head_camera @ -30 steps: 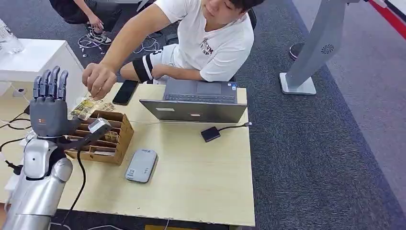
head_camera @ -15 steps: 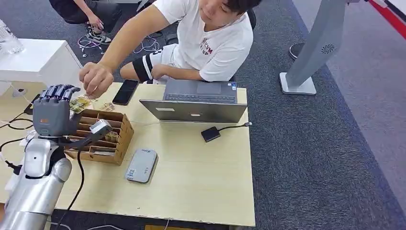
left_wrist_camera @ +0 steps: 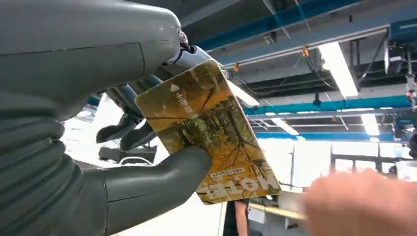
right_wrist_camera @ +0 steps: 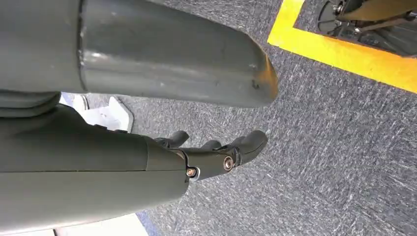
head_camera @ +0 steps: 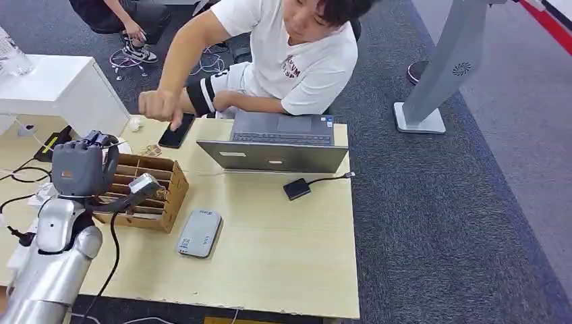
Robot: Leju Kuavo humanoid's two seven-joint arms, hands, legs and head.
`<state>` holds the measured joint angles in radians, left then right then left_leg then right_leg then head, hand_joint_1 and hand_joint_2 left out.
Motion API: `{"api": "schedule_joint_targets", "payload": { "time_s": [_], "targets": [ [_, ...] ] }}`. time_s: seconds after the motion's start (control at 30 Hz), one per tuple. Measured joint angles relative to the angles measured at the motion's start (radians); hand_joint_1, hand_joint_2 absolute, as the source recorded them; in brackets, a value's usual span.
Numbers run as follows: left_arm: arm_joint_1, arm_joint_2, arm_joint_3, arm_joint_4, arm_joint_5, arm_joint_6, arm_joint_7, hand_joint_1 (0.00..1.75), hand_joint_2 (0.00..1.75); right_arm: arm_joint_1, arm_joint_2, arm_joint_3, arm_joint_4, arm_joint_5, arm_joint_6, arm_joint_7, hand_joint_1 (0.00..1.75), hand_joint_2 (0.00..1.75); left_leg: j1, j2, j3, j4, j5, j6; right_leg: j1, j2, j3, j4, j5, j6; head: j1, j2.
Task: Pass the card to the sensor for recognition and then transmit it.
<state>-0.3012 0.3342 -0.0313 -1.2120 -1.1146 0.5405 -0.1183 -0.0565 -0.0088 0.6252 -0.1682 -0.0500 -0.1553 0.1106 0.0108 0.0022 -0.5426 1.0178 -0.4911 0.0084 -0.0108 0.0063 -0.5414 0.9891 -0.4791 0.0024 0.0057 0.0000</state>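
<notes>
Pale wood table (head_camera: 290,236) fills my head view, a person (head_camera: 297,54) seated at its twelve o'clock edge behind an open laptop (head_camera: 276,145), a slotted cardboard box (head_camera: 152,192) at nine o'clock and the grey sensor (head_camera: 199,233) just at the box's four o'clock. My left hand (head_camera: 79,169) is raised over the box, thumb and fingers pinching the yellow-brown card (left_wrist_camera: 211,130). My right hand (right_wrist_camera: 147,167) hangs over carpet, fingers (right_wrist_camera: 246,142) loosely apart, holding nothing.

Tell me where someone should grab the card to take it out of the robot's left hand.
By its free end, the corner with the large lettering. The left hand pinches the card at the arrow end, thumb across one long edge, fingers behind. The lettered end juts clear, so come from there, likely pinching both flat faces.
</notes>
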Motion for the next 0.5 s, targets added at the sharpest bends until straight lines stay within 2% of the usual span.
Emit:
{"api": "schedule_joint_targets", "payload": {
  "time_s": [0.5],
  "targets": [
    [0.083,-0.035,-0.156,-0.163,-0.029,-0.104,0.014,1.75,1.75,-0.001,0.0,0.0,0.0,-0.007,-0.01,-0.009,0.0,0.0,0.0,0.0,-0.001,0.0,0.0,0.0,0.0,0.0,-0.001,0.0,0.0,0.0,0.0,0.0]
  ]
}}
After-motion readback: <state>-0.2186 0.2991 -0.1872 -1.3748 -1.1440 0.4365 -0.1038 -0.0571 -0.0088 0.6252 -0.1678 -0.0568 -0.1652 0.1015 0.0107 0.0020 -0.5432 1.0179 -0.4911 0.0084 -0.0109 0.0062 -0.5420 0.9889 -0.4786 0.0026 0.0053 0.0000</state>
